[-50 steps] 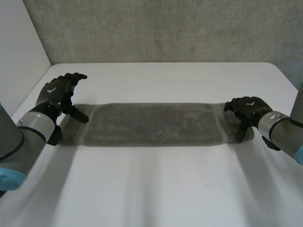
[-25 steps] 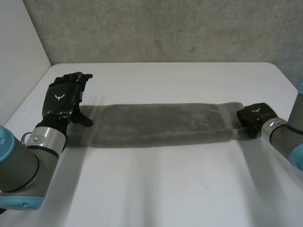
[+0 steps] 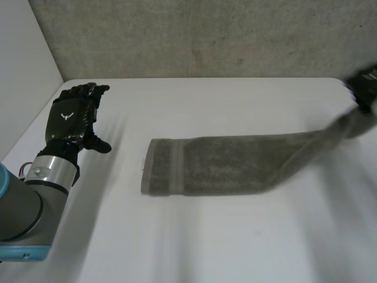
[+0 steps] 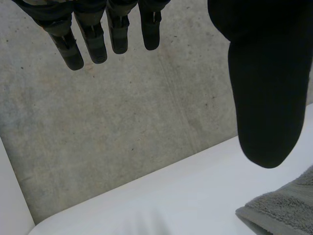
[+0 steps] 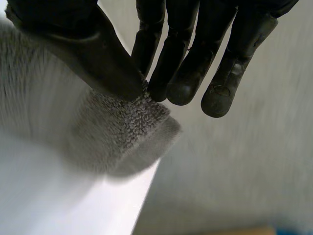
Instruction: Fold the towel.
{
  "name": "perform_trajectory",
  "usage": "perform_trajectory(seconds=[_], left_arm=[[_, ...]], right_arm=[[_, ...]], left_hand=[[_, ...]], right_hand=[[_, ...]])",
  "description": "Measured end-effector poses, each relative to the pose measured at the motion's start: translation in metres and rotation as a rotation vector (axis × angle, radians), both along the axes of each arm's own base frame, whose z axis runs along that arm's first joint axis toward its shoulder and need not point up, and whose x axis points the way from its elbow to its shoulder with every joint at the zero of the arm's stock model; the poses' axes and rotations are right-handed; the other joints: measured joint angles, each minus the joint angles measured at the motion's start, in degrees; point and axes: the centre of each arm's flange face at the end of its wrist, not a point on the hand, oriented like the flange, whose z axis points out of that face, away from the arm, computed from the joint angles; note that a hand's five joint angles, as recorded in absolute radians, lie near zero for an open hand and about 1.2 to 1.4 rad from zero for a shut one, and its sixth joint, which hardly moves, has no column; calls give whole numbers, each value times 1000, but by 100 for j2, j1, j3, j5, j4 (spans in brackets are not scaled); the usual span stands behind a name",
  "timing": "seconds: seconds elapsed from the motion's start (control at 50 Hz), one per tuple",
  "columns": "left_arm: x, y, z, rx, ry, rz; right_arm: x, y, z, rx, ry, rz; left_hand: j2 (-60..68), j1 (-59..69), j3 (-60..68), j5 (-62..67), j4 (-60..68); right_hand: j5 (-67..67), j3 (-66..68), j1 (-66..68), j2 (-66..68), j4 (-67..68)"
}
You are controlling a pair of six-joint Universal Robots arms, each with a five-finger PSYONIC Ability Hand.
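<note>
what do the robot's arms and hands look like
The left hand is black and glove-like, with a small white emblem on its back and a silver-grey wrist cuff. Behind it, the left arm is a thick grey cylinder ending in a light-blue cap. The right hand is black too, with thick, rounded, padded fingers.

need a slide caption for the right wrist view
Right hand pinches one end of the towel between thumb and fingers
</note>
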Motion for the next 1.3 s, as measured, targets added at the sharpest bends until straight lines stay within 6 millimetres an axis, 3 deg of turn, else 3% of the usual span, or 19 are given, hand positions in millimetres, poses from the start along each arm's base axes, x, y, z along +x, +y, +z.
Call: perform_trajectory(seconds=[0.04,0.06,0.1,0.12,0.18,0.22,0.3,0.36,0.4,0.48,0.52,0.62,0.74,0.82,0.94,1.02,1.1,1.2,1.3], left_arm=[[0,0,0,-5,1,0],[0,0,0,-6,1,0],[0,1,0,-11,1,0],[0,1,0,-12,1,0],[0,2,0,-18,1,0],[0,2,0,-25,2,-1],[-1,4,1,-41,4,-4],[-1,5,2,-51,6,-7],[-2,5,2,-59,7,-9],[-3,5,2,-65,8,-13],[-4,5,3,-68,9,-14],[-8,3,8,-86,16,-26],[-27,2,18,-94,25,-77],[-45,4,16,-49,13,-127],[-74,10,2,51,-24,-201],[-83,12,-5,84,-37,-218],[-84,12,-6,93,-39,-208],[-78,11,6,68,-23,-175],[-67,9,31,8,10,-135]], right_arm=[[46,14,21,-66,-26,114],[58,18,25,-78,-32,145],[109,43,36,-116,-55,278],[120,49,37,-119,-58,307],[179,88,31,-113,-72,471],[219,122,15,-81,-70,591],[262,171,-22,0,-44,735],[277,194,-49,56,-18,794],[285,208,-70,100,4,827],[288,216,-83,135,14,840],[285,216,-80,141,0,831],[263,201,-52,150,-119,752],[204,165,-29,205,-337,554],[167,152,-42,271,-389,432],[125,145,-87,418,-391,328],[118,143,-110,469,-391,329],[117,132,-121,430,-371,321],[123,112,-105,281,-262,316],[165,117,-67,77,-87,451]], left_hand=[[0,0,0,0,-3],[-2,0,-1,-2,-5],[-9,-13,-9,-5,-7],[-9,-13,-9,-6,-8],[-9,-17,-9,-8,-10],[-9,-17,-9,-12,-11],[-9,-18,-9,-13,-11],[-9,-19,-9,-14,-11],[-9,-19,-9,-14,-11],[-28,-28,-32,-21,-30],[-37,-46,-37,-27,-36],[-42,-48,-49,-30,-52],[-42,-48,-50,-30,-52],[-42,-48,-49,-30,-51],[-42,-48,-49,-30,-51],[-42,-48,-49,-30,-51],[-42,-48,-49,-30,-52],[-53,-52,-52,-31,-56],[-94,-101,-93,-56,-91]], right_hand=[[0,1,6,1,0],[0,3,6,15,0],[0,16,7,83,0],[0,21,9,83,0],[10,26,21,83,0],[10,26,21,83,0],[11,26,22,83,0],[-8,11,15,77,-11],[-1676,-1616,-1684,-1560,-1625],[-5389,-5139,-5226,-5164,-5112],[-6239,-6024,-5989,-5975,-6022],[-6306,-6236,-6258,-6133,-6139],[-6306,-6236,-6260,-6133,-6139],[-6306,-6236,-6280,-6133,-6139],[-6056,-6038,-5941,-5883,-5971],[-3589,-3572,-3505,-3392,-3685],[-122,-185,-182,-69,-154],[22,2,-48,-21,24],[30,2,-2,-21,24]])
